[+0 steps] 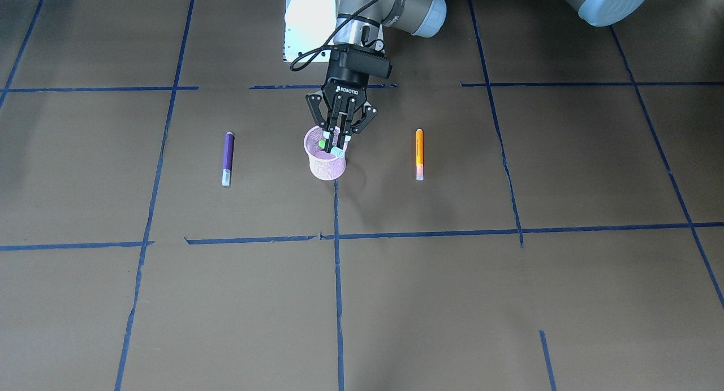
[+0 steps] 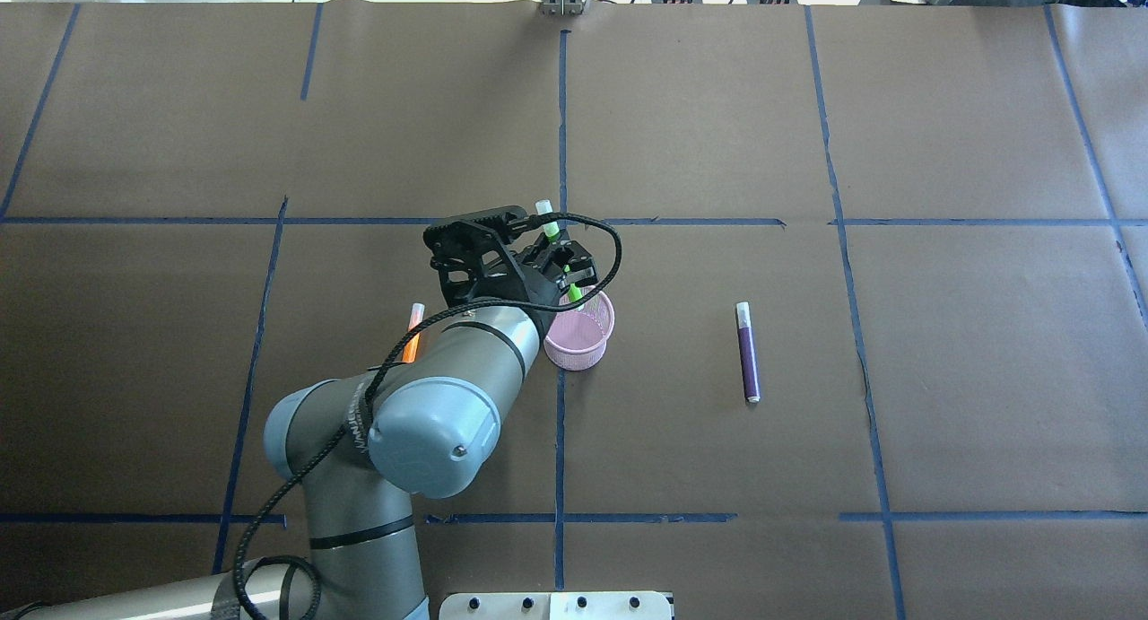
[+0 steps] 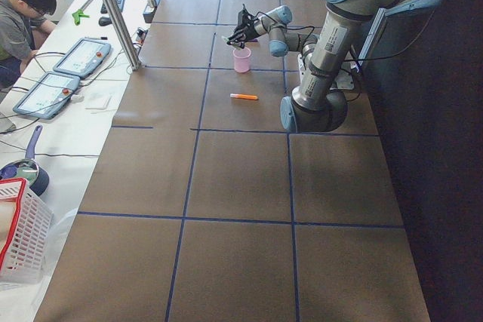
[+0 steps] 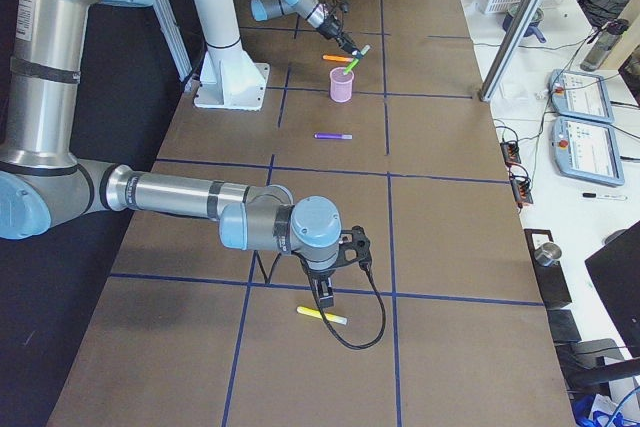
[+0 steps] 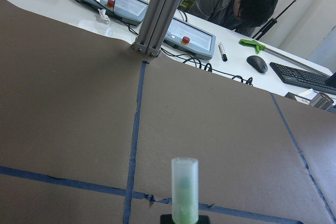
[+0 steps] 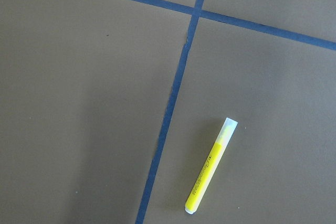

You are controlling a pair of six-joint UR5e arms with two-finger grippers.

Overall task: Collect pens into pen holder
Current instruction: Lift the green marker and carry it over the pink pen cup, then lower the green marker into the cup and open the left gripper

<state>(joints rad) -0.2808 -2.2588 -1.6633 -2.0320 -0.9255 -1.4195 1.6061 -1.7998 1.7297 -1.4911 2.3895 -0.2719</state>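
Pinching the green pen at mid-length, the left gripper has its fingers pressed onto the barrel. It sits just above the pen holder, at centre frame of the front-facing view.

- Green pen: tilted, pale cap uppermost, lower end dipped into the holder's mouth. Whether the tip touches the mesh cannot be told.
- Pen holder: pink wire-mesh cup, upright on the brown table, at the end of a blue tape line. Contents seen: the green pen's lower end.
- Purple pen: flat on the table, left of the holder, well apart.
- Orange pen: flat, right of the holder, well apart.
- Yellow pen: flat beside a tape line, lower right of the right wrist view. In the right side view it lies just below the right gripper, lower centre.
- Right gripper: wide open.
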